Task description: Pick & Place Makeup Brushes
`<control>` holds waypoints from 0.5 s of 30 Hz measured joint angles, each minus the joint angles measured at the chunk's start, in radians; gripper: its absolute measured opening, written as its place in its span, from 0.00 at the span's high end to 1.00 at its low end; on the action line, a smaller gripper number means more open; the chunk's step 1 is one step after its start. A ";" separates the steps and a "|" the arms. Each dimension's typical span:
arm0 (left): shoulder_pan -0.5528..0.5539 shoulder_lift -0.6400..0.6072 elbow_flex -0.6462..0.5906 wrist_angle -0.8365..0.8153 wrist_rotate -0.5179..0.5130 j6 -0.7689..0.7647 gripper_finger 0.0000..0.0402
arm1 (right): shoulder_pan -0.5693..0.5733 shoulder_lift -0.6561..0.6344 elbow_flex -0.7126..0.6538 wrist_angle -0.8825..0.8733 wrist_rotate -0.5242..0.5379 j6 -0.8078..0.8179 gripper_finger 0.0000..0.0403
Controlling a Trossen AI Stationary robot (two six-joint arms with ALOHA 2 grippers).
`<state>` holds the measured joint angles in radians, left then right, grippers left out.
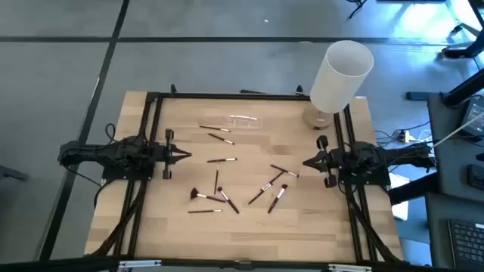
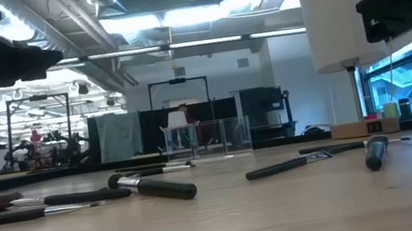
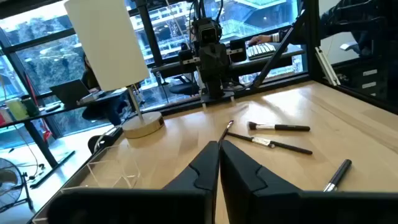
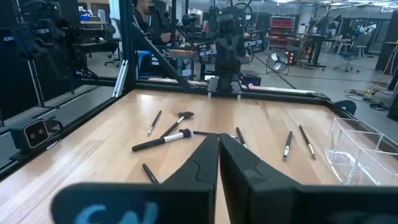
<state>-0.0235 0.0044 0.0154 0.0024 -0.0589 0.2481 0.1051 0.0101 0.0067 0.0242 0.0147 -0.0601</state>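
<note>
Both grippers closed and empty: left gripper point(image 1: 184, 156), right gripper point(image 1: 308, 162). Makeup brushes point(image 1: 227, 198) overlap mid-table; risk of grabbing two together.

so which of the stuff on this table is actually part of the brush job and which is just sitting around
Part of the job:
- thin dark-handled makeup brushes scattered on the wooden table
- clear plastic box, probably where they go
- left gripper and right gripper, both shut, empty, at opposite table sides

Just lying about:
- white-shaded table lamp on its round wooden base
</note>
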 joint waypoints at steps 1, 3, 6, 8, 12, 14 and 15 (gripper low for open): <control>0.000 0.000 0.000 0.000 0.000 0.000 0.97 | 0.000 0.000 0.000 0.000 0.000 0.000 0.96; 0.000 0.000 0.000 0.000 0.000 0.000 0.97 | 0.000 0.000 0.000 0.000 0.000 0.000 0.96; 0.000 0.000 0.000 0.000 0.000 0.000 0.98 | 0.000 0.000 0.000 0.000 0.000 0.000 0.96; 0.000 0.000 0.000 0.000 0.000 0.000 0.98 | 0.000 0.000 0.000 0.000 0.000 0.000 0.96; 0.000 0.000 0.000 0.000 0.000 0.000 0.97 | 0.000 0.000 0.000 0.000 0.000 0.000 0.96; 0.000 0.000 0.000 0.000 0.000 0.000 0.97 | 0.000 0.000 0.000 0.000 0.000 0.000 0.96; 0.000 0.000 0.000 0.000 0.000 0.000 0.97 | 0.000 0.000 0.000 0.000 0.000 0.000 0.96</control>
<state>-0.0238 0.0048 0.0153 0.0023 -0.0589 0.2483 0.1053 0.0101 0.0067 0.0240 0.0147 -0.0604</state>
